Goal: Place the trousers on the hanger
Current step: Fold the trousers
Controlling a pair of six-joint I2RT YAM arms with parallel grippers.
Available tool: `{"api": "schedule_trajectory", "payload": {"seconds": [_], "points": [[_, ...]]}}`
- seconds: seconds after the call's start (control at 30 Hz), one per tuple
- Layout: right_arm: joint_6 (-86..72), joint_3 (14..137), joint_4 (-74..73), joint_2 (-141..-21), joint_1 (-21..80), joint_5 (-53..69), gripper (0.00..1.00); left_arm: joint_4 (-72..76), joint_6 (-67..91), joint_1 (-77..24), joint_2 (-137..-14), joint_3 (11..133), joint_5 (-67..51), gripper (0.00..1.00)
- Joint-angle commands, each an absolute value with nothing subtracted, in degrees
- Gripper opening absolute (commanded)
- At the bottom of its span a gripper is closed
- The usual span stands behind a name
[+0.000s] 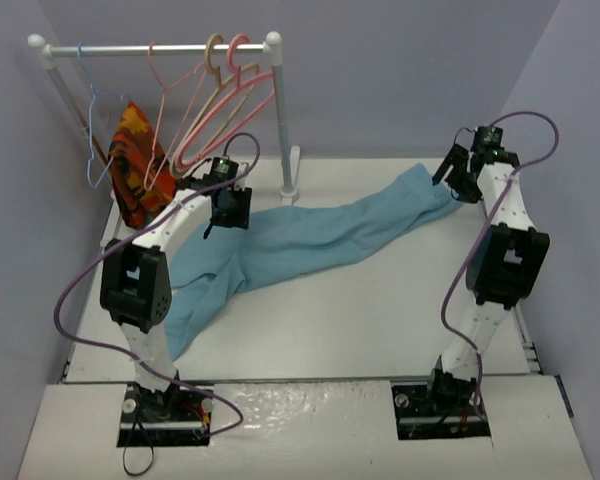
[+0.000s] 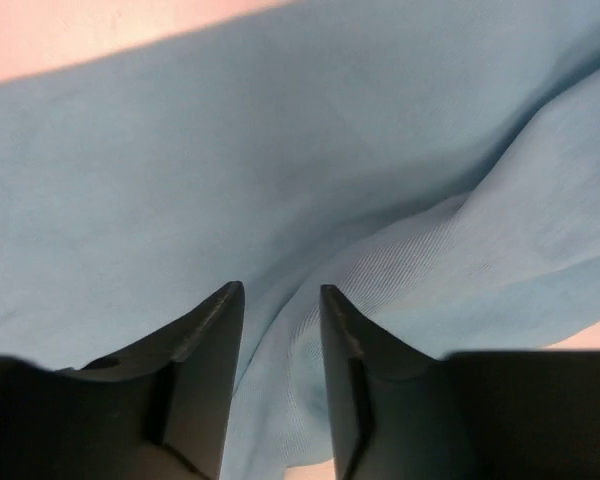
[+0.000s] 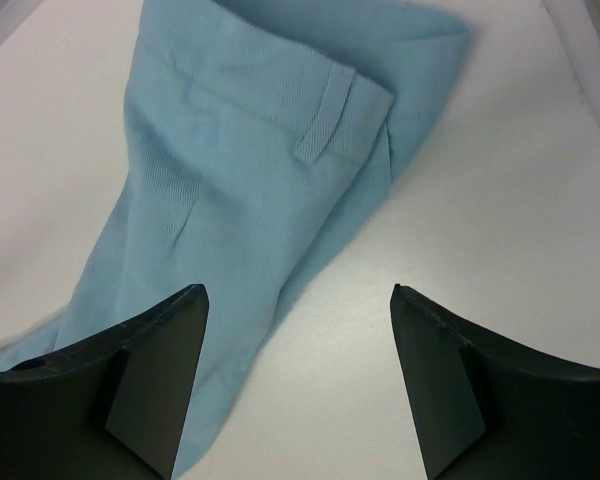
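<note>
1. Left gripper (image 1: 230,208) hovers above the trousers (image 1: 310,240), its jaws narrow, with a fold of cloth lying below them. It is not pinching that fold. Right gripper (image 1: 458,170) has its jaws wide apart and holds nothing.
2. Trousers lie wrinkled on the table (image 1: 380,320), reaching from under the left gripper across to just below the right gripper, where the waist end rests.
3. Rail (image 1: 160,47) stands beyond the left gripper and carries several hangers and an orange patterned cloth (image 1: 135,160).
4. Hanger (image 1: 156,125), thin salmon-pink wire, hangs on that rail above and beyond the left gripper, clear of the trousers.
5. Belt loop (image 3: 342,115) lies just ahead of the right gripper's open fingers.
6. Progress looks early: no part of the trousers is on the hanger. They have yet to be lifted, carried to the hanger and draped over its bar.
7. No brand, label or writing can be read in any view.
</note>
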State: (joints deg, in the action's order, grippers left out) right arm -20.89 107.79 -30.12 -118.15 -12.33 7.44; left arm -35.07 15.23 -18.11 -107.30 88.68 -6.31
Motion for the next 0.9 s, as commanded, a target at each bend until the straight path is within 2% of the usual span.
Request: {"api": "schedule_trajectory", "payload": {"seconds": [0.0,0.1,0.23,0.37,0.63,0.87], "points": [[-21.24,98.3,-20.73,-108.81,-13.23,14.52,0.69,-32.66,14.36,-19.82,-100.9,89.1,-8.18,0.53],[-22.46,93.73,-15.46,-107.99,-13.3,16.62,0.66,-29.99,12.57,-23.25,-93.69,81.38,-6.76,0.65],[-25.12,88.84,-8.95,-108.11,-13.36,19.12,0.6,-25.61,9.27,-30.98,-87.64,71.68,-3.89,0.65],[-27.6,84.73,-4.25,-108.54,-13.1,20.19,0.59,-21.16,6.27,-37.99,-88.12,66.71,-2.2,0.64],[-28.61,78.42,1.05,-107.88,-13.01,19.14,0.59,-16.89,4.0,-45.3,-99.09,71.7,3.52,0.62],[-28.79,74.68,2.54,-105.53,-13.1,18.42,0.6,-13.07,3.17,-45.79,-106.96,77.54,5.52,0.6]]}}
